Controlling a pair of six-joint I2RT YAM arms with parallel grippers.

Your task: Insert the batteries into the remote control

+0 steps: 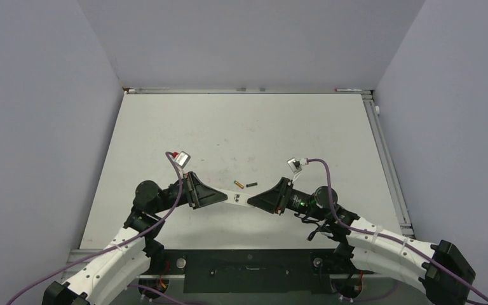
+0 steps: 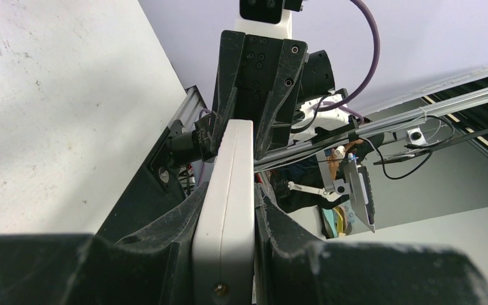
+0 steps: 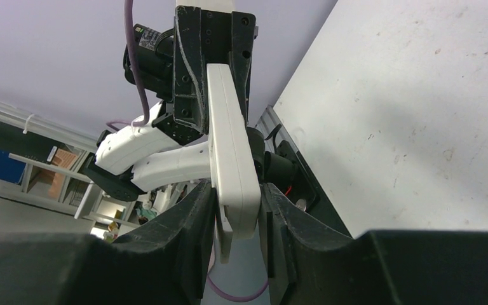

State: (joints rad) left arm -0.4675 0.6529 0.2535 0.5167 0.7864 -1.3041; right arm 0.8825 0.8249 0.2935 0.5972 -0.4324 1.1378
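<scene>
Both grippers have hold of the remote control (image 2: 227, 190) at once. The left gripper (image 1: 228, 197) is clamped on one end and the right gripper (image 1: 248, 200) on the other, tips pointing at each other with the white bar bridging the short gap between them. On my left wrist camera the fingers (image 2: 165, 254) are closed in narrow, pressed against the remote's two broad faces, and the right wrist camera shows the same pinch. I cannot tell from any view which face carries the battery compartment.

The yellow-gold battery (image 1: 238, 184) and the dark green battery (image 1: 251, 185) lie on the table (image 1: 241, 127) just beyond the fingertips. They are nearly end to end with a small gap, the yellow-gold one off the left gripper's tip and the green one off the right's. Neither touches the remote.
</scene>
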